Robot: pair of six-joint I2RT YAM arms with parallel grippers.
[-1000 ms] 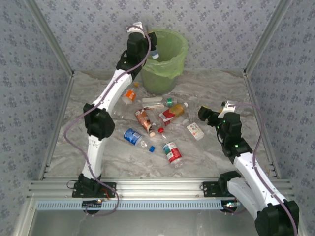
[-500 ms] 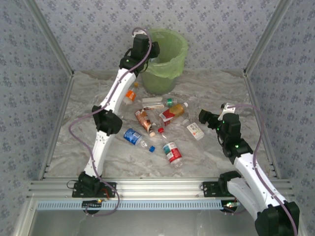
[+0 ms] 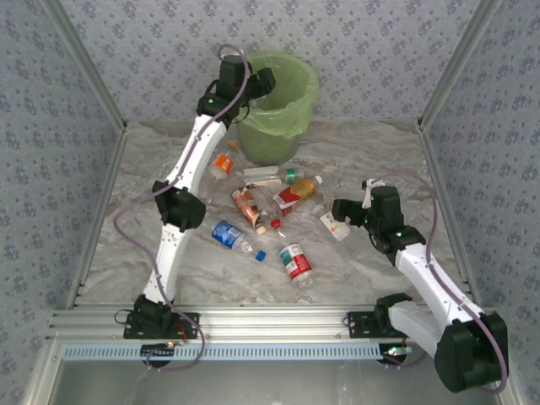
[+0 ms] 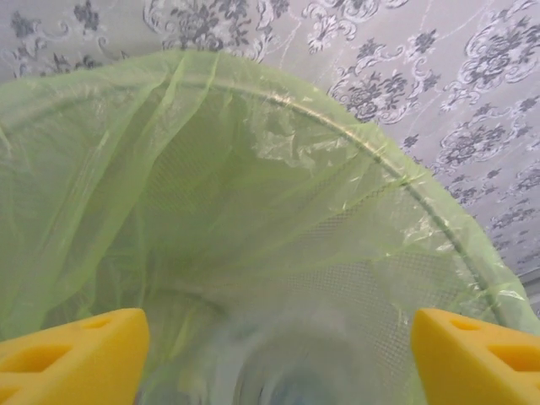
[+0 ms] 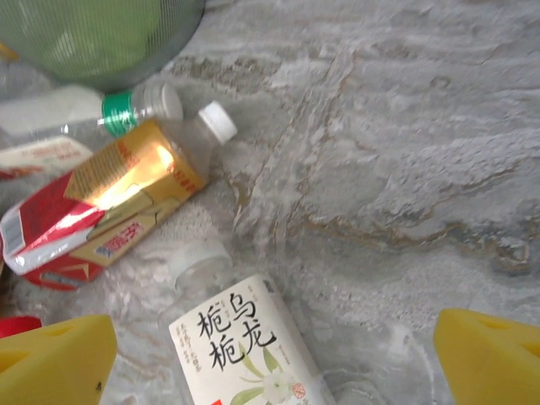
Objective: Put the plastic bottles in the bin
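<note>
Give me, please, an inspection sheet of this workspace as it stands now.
Surface: grey marbled table cover, wrinkled.
Job's things: bin at the back, lined with a green bag; plastic bottles scattered mid-table, among them a white-label bottle and an orange-label bottle.
Clutter: nothing seen.
End effectors: left end effector open over the bin, nothing between its fingers; right end effector open above the white-label bottle.
Cables: purple cables loop along each arm.
Surroundings: patterned walls; aluminium rail at the near edge.

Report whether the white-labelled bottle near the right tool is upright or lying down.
Lying down: the white-labelled bottle rests on its side on the table.
</note>
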